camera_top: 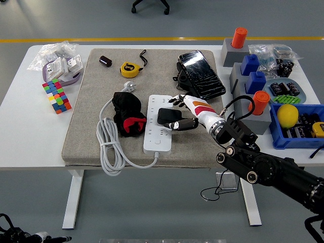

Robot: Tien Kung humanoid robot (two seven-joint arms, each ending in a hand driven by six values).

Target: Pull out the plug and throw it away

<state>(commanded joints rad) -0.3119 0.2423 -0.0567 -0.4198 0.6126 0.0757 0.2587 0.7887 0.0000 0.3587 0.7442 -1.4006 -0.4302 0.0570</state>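
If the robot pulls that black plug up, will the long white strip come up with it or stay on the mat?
The white power strip may lift a little: it looks like light plastic and nothing holds it down. Its coiled white cable looks floppy, so it probably won't anchor it. The black plug looks chunky and stiff, so the right hand should grip it firmly.

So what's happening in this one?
The robot's right hand reaches in from the right to the black plug seated in the white power strip on the grey mat. Its fingers sit around the plug's right side, but whether they actually grip it can't be told. The plug is not yet pulled out. The left hand is partly in view at the bottom left corner.
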